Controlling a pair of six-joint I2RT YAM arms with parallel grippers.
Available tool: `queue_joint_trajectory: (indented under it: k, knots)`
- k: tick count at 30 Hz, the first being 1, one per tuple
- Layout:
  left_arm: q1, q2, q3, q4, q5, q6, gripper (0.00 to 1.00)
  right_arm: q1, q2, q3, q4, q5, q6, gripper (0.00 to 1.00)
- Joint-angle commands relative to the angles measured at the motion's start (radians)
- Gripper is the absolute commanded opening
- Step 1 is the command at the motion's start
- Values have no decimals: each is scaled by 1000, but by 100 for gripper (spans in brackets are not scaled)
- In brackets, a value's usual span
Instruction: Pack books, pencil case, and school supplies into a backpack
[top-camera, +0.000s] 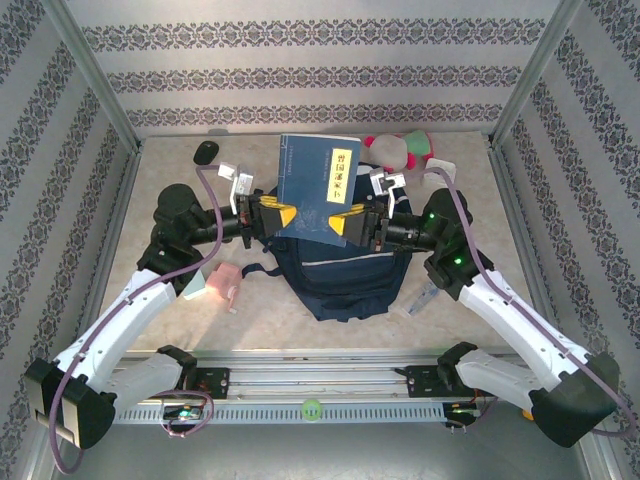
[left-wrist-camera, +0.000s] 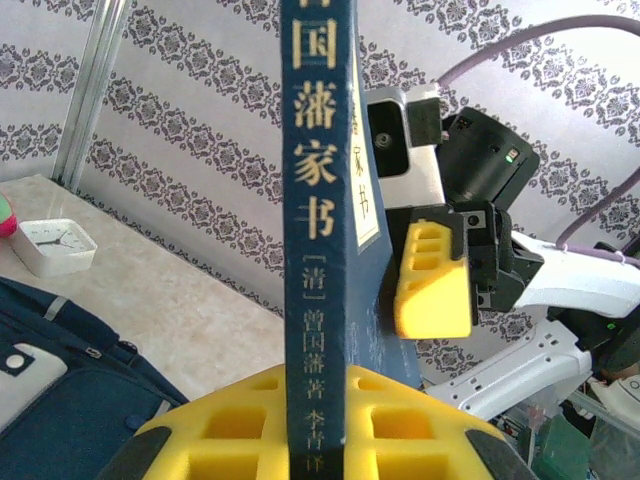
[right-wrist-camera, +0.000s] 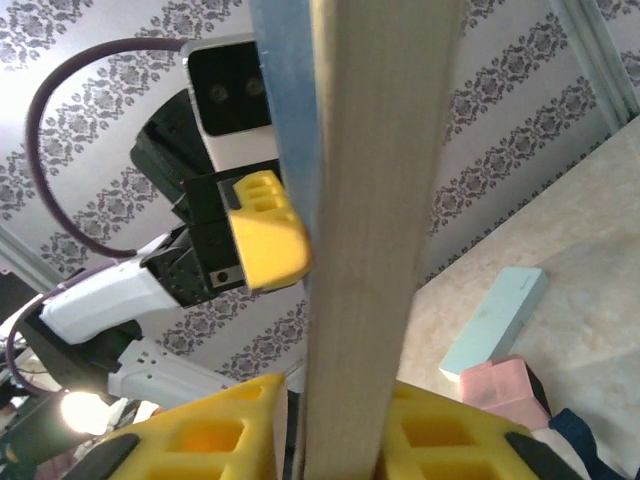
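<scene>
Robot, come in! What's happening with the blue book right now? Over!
Left gripper shut on the book, right gripper still closing on it. Book held up over the backpack. Can't tell if the backpack's top is open. Over.

Bright, even overhead light washes the table (top-camera: 260, 330), with soft shadows under the arms (top-camera: 130, 310). Close to the right pincer (right-wrist-camera: 340, 400), the book (right-wrist-camera: 365, 200) between its jaws blurs; a glare spot (right-wrist-camera: 62, 410) burns low to its left.
</scene>
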Motion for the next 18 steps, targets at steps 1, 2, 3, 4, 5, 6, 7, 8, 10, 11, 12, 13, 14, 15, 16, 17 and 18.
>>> queue_joint_trajectory:
  k: [1, 2, 3, 4, 5, 6, 7, 8, 10, 11, 12, 13, 14, 15, 16, 17, 18]
  knots:
    - [-22, -16, 3, -25, -1, 51, 10, -14, -7, -7, 63, 31, -37, 8]
    - [-24, -18, 5, -43, -7, 64, 15, -21, -16, -13, 47, 32, -59, 3]
    - [-24, -24, 12, -84, -19, 90, 23, -29, -26, -17, 25, 29, -85, 1]
    - [-24, -37, 22, -147, -46, 131, 36, -38, -42, -19, -24, 27, -136, 0]
    - [-23, -52, 36, -226, -81, 183, 49, -46, -62, -18, -101, 35, -218, 0]
    - [-23, -64, 52, -302, -112, 236, 57, -49, -83, -13, -186, 58, -300, 0]
    - [-24, -77, 71, -394, -155, 310, 61, -49, -107, -4, -301, 96, -413, 0]
    - [-23, -86, 85, -471, -188, 371, 63, -47, -122, 8, -397, 125, -503, 0]
    - [-24, -98, 127, -643, -256, 514, 64, -46, -149, 38, -601, 175, -733, 0]
    - [-24, -99, 150, -715, -280, 582, 65, -42, -160, 53, -687, 199, -853, 0]
    - [-24, -99, 169, -779, -296, 639, 65, -35, -165, 63, -769, 232, -942, 0]
    - [-24, -99, 189, -839, -306, 702, 66, -24, -169, 75, -842, 277, -1041, 0]
    - [-26, -99, 204, -888, -305, 759, 66, -14, -172, 81, -893, 319, -1119, 0]
    - [-30, -100, 218, -941, -304, 835, 68, 0, -173, 86, -943, 355, -1196, 0]
    - [-35, -99, 230, -981, -314, 894, 69, 15, -171, 92, -982, 390, -1275, 0]
    - [-42, -98, 240, -1013, -330, 930, 70, 33, -168, 98, -1010, 425, -1320, 0]
    - [-49, -96, 248, -1032, -340, 954, 71, 51, -164, 102, -1021, 463, -1344, 0]
